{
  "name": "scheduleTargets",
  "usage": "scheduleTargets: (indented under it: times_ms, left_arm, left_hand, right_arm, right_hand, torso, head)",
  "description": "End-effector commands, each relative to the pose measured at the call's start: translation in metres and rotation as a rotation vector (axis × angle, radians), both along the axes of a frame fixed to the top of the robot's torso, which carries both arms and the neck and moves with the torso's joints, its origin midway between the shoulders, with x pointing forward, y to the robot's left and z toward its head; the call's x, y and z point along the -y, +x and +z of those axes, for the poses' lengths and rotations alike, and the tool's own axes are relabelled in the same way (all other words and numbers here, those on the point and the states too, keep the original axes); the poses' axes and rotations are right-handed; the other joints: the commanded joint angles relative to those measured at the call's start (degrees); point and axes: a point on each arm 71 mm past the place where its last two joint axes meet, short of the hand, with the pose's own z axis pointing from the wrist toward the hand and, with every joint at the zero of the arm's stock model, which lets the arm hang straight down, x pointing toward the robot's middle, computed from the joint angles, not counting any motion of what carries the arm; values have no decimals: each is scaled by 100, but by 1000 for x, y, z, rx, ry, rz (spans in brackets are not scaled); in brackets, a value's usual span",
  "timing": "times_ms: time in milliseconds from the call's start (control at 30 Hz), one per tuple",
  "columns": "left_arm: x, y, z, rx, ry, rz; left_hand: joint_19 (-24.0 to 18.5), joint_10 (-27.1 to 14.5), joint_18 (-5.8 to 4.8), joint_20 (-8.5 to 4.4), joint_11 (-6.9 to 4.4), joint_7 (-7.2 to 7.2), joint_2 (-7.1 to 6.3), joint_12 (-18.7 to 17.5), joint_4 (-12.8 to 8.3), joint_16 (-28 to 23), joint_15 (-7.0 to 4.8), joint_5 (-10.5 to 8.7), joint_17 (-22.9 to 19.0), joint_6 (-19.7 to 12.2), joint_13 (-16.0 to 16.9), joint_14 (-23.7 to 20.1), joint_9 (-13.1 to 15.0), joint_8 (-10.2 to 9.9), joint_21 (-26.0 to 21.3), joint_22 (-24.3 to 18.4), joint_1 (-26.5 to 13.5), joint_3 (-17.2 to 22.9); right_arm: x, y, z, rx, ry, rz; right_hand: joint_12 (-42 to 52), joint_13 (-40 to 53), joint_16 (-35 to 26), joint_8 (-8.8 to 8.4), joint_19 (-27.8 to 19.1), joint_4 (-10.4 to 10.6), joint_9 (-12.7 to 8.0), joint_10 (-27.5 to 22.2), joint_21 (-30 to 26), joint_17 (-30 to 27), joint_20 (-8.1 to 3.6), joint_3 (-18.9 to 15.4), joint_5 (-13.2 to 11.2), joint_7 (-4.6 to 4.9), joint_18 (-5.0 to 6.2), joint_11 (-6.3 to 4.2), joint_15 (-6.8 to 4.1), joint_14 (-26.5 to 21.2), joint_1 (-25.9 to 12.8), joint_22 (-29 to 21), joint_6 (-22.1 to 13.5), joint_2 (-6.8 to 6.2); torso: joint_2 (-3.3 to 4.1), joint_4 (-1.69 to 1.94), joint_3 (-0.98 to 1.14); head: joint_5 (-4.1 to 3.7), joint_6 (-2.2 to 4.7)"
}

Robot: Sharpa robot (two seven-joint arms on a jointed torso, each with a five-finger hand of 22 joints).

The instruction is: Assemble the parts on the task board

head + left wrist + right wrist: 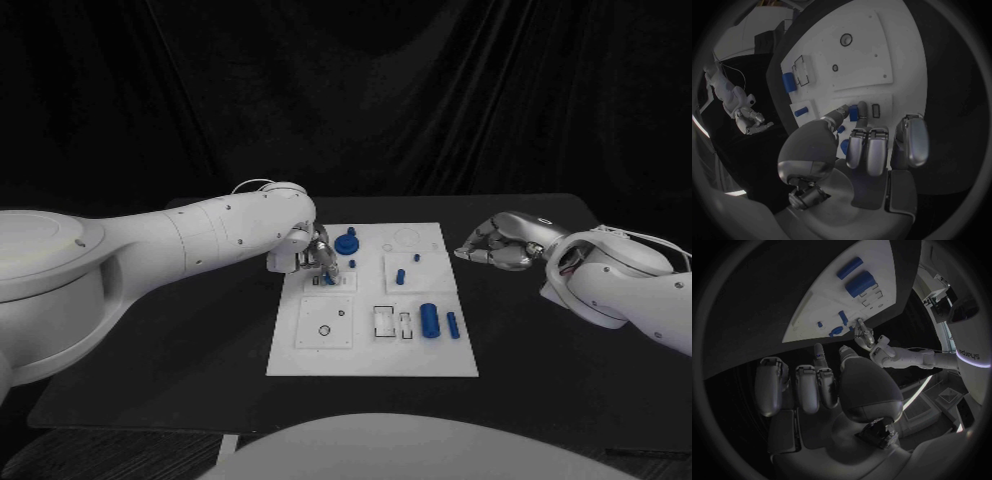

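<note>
From my head, my left hand (307, 252) sits over the flat white plastic task board's (433, 352) left edge; the right hand (498, 243) hovers off its right side, fingers curled, empty.

At my left wrist, fingertips (844, 111) pinch a small blue peg (853, 112), apparently upright, just beside a rectangular slot (876, 109).

From my right wrist, black table (767, 300) surrounds the board.

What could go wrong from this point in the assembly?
The left hand pinches a small blue part at its fingertips over the white board; that light grip may let it tilt or drop. The round blue knob stands close by and might get knocked. The right hand waits off the board, too far to steady it.
</note>
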Motion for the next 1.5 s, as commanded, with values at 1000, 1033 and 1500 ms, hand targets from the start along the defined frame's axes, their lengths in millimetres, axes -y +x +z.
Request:
scheduleTargets:
  times_ms: [1000,1033,1500]
  left_arm:
    - [-1,-4,-3,40,-3,19]
    - [-1,-4,-3,42,-3,20]
    - [-3,-4,-1,64,-7,36]
  left_hand:
    - [121,596,54,-87,-111,-166,-5,16,-92,-25,-84,423,1509,424,1504,585,290,280,109,1094,225,-92]
    - [124,596,54,-90,-114,-169,-6,16,-84,-25,-87,423,1509,429,1504,585,302,290,111,1094,218,-98]
    - [134,596,52,-106,-121,-165,0,16,-19,-25,-99,424,1509,365,1504,585,319,264,116,1096,168,-119]
  right_arm:
    - [2,0,-4,-20,-15,-14]
    - [2,0,-4,-20,-16,-14]
    - [4,0,-5,-23,-20,-19]
  right_hand:
    - [20,1509,-31,-13,55,2,-2,610,-64,782,28,23,39,-2,115,31,37,450,72,1095,-37,25]
    - [20,1509,-31,-13,55,2,-2,610,-64,782,28,23,39,-2,115,31,37,450,72,1095,-37,25]
    - [20,1509,-34,-13,50,4,-2,610,-75,777,28,26,39,-2,117,31,37,449,74,1091,-37,29]
  torso:
    - [-3,2,0]
    - [-2,2,-1]
    - [-6,-1,0]
  head:
    - [21,0]
    - [22,0]
    - [5,0]
